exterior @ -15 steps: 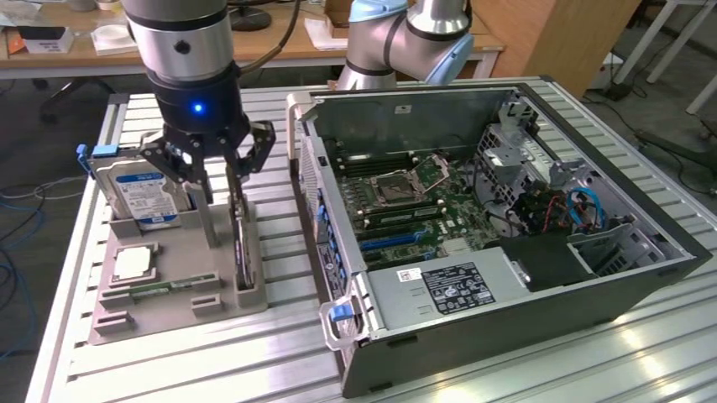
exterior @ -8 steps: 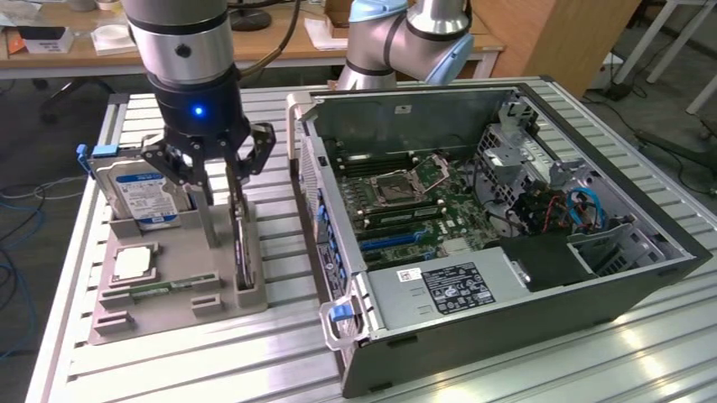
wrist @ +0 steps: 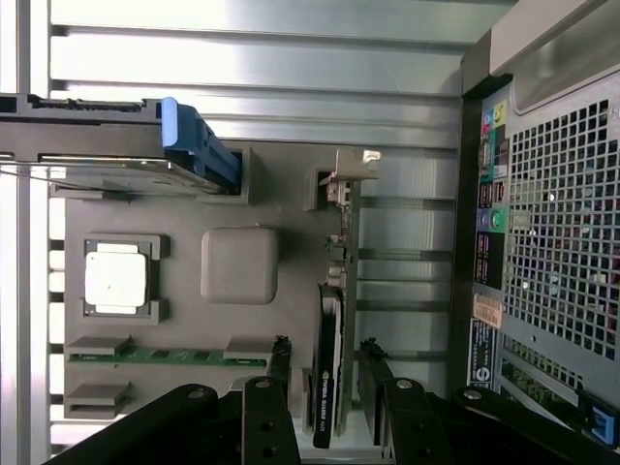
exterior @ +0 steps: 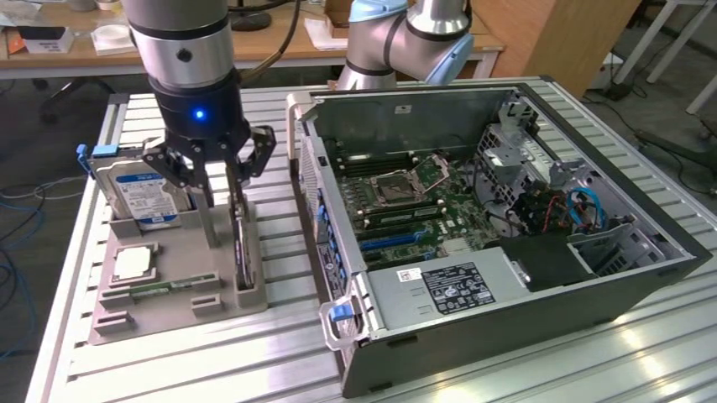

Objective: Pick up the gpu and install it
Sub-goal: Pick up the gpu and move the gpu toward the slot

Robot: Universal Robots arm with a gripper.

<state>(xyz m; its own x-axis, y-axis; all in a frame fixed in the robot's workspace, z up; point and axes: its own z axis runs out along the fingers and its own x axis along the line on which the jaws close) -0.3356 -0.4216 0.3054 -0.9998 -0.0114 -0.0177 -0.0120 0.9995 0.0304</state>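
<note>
The gpu [exterior: 244, 259] stands on its edge in a slot of the grey holder tray [exterior: 180, 304], dark and thin, with its metal bracket toward the far end. My gripper [exterior: 227, 214] hangs straight over it, open, one finger on each side of the card. From the wrist, the gpu [wrist: 334, 320] runs between the two fingertips [wrist: 281, 360], with a gap on both sides. Nothing is gripped. The open computer case [exterior: 482, 210] lies to the exterior view's right of the tray.
The tray [wrist: 237, 194] also holds a silver hard drive [exterior: 140, 193] standing upright, a processor [exterior: 134, 262] and a green memory stick [exterior: 168, 288]. The case's perforated rear panel [wrist: 552, 242] sits close beside the tray. A second arm [exterior: 404, 42] stands behind the case.
</note>
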